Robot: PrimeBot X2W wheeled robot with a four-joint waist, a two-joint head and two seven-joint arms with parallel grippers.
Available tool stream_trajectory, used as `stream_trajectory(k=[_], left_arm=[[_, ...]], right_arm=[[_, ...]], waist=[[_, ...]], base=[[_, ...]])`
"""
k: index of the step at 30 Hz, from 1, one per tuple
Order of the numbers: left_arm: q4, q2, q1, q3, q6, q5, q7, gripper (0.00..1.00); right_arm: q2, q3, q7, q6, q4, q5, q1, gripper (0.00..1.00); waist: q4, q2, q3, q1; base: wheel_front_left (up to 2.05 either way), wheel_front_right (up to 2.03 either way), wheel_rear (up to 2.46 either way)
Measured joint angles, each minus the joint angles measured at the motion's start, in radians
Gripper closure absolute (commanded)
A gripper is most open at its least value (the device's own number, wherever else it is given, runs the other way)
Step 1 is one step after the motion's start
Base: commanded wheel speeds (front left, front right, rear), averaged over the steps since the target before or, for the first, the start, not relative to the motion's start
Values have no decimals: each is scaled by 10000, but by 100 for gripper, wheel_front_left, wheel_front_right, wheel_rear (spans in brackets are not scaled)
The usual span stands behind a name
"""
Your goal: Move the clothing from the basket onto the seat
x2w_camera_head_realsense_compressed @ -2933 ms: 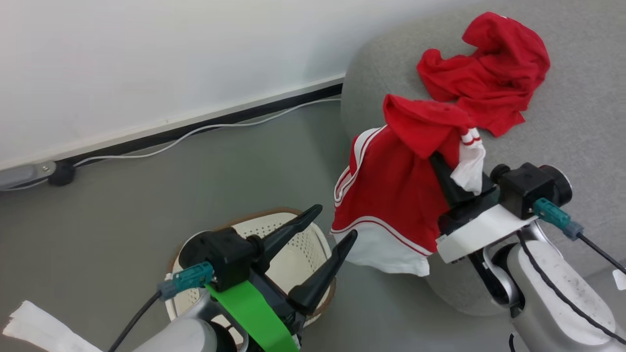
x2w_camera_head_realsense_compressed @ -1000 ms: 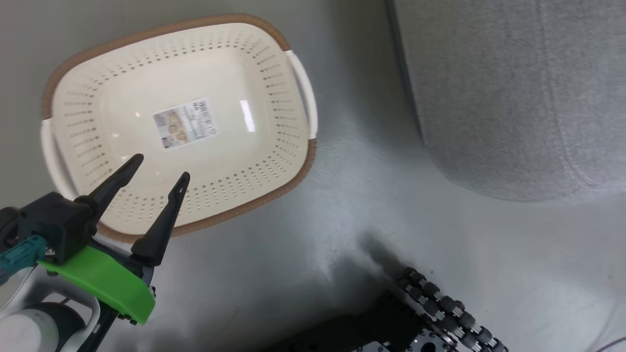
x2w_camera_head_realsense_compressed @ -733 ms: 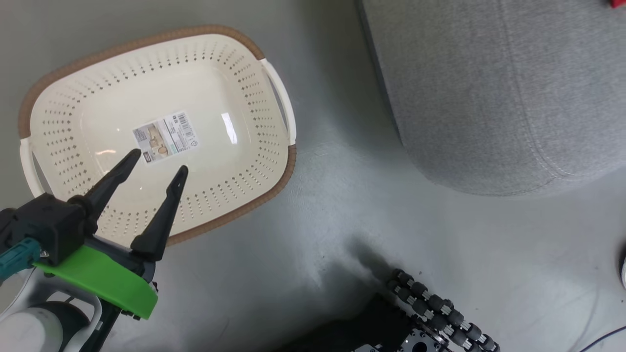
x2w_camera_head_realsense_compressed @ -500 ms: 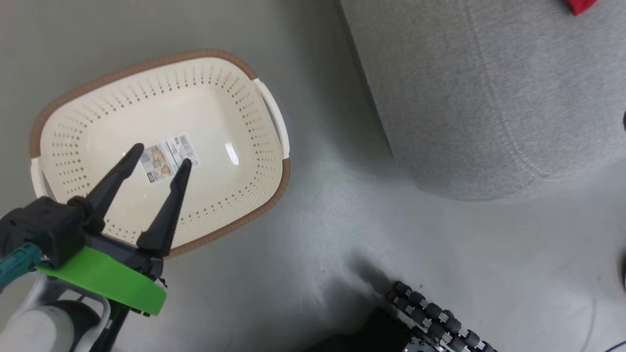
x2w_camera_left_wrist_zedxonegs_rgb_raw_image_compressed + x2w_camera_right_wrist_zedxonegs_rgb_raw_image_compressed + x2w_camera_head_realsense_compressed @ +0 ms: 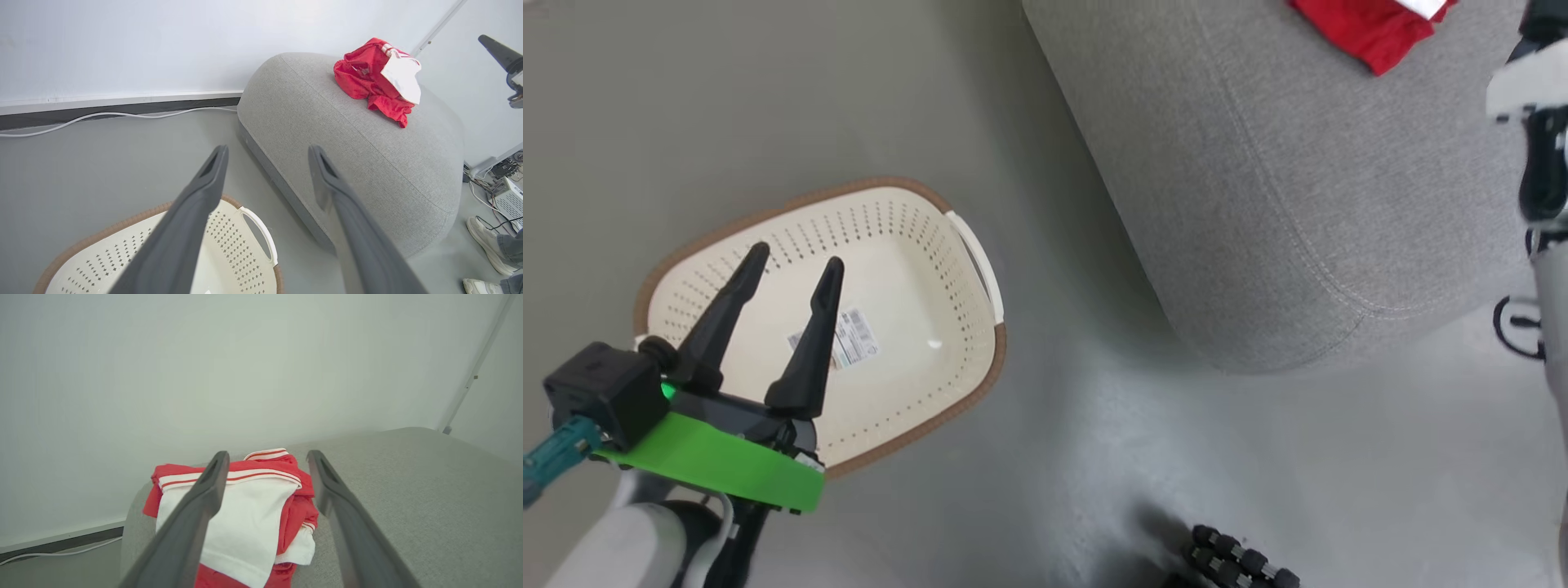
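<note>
Inside the basket (image 5: 915, 245), a label sticker (image 5: 854, 337), print unreadable; left gripper (image 5: 796, 256) and right gripper (image 5: 267, 454) spread apart, empty.

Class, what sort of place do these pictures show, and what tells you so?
Likely a test room staged as a living space: a grey sofa by a bare white wall, a laundry basket on the grey floor, a loose white cable along the wall.

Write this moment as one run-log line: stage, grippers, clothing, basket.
stage: clothing delivered | left gripper: open, over basket | right gripper: open, pointed at clothing | clothing: heaped on seat | basket: no clothing inside
</note>
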Motion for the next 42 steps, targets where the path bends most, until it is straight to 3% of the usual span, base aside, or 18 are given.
stream_trajectory(k=[6,10,19,31,38,39,42], left_arm=[[568,-441,322,31,0,-12,-552,0],[984,-587,714,261,4,-8,-1037,0],[1866,-920,1747,1127,15,-12,-1337,0],[2817,-1133,2482,1453,27,-52,-1340,0],[2859,-1081,3099,1712,29,-54,-1340,0],[2838,-1066,3148,1776,29,-54,-1340,100],[3068,-1225,3233,1714,23,-48,-1319,100]], right_arm=[[309,6,-23,130,-777,270,957,0],[708,640,-21,589,-1154,270,1630,0],[1200,1684,-23,1076,-1513,-81,2945,0],[1289,1985,-21,794,-1114,-318,5329,0],[1538,2234,-19,696,-1350,-339,5835,0],[1538,2270,-8,692,-1430,-345,5873,100],[1651,2339,8,715,-1277,-337,6040,100]], waist=[[250,0,-668,0],[660,0,-1127,0],[1756,0,-2218,0],[3318,0,-3831,0],[3964,0,-4820,-1],[4037,0,-4933,-1],[4093,0,-5018,-1]], base=[[0,0,0],[0,0,0],[0,0,0],[0,0,0],[0,0,0],[0,0,0],[0,0,0]])
